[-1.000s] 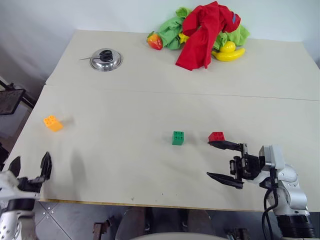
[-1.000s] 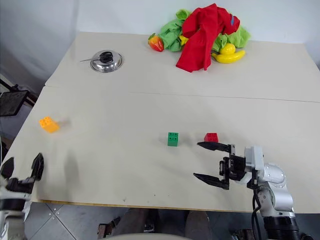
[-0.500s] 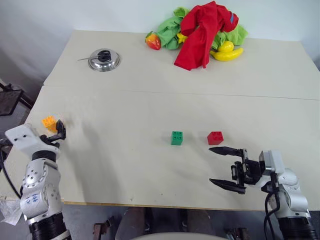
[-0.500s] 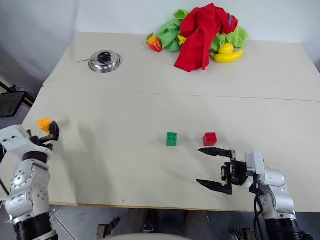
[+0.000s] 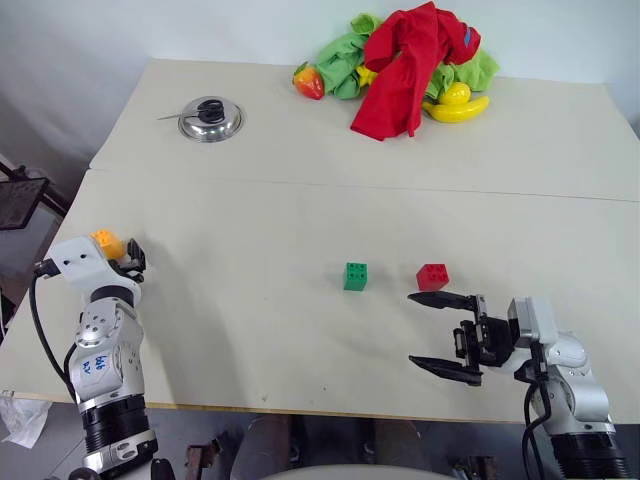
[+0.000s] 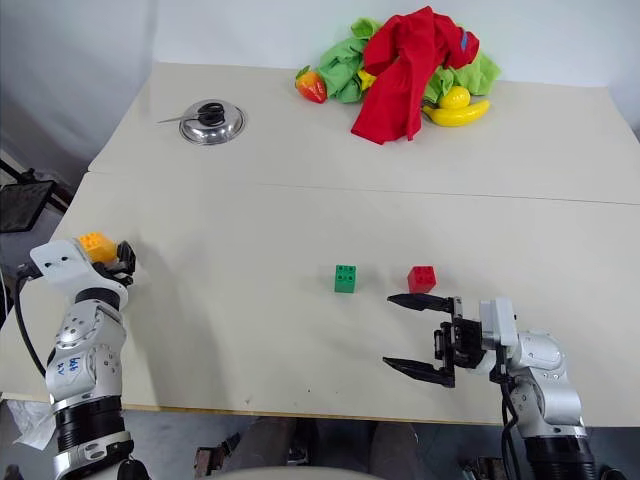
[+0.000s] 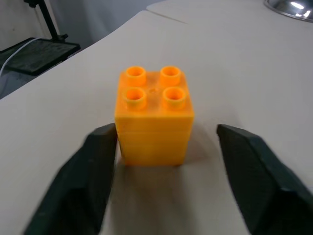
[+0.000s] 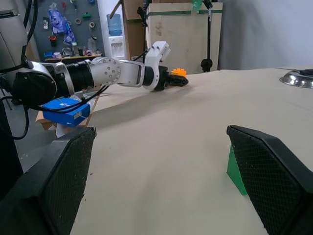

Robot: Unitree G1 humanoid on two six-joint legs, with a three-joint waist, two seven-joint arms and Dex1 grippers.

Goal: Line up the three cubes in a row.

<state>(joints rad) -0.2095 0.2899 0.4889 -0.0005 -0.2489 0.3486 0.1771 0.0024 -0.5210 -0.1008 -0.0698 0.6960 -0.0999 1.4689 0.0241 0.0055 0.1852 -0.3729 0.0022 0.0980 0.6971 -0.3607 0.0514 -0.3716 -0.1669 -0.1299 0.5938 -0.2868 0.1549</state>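
At the table's left edge, the left gripper has arrived around the orange-yellow cube, its jaws narrowing, one touching, one apart. The green cube and red cube sit side by side well back from the front edge by the wide-open right gripper, so only the orange-yellow cube needs fetching.

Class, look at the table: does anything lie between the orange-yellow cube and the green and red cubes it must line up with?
Nothing visible does. Bare table runs from the orange-yellow cube to the green cube and red cube.
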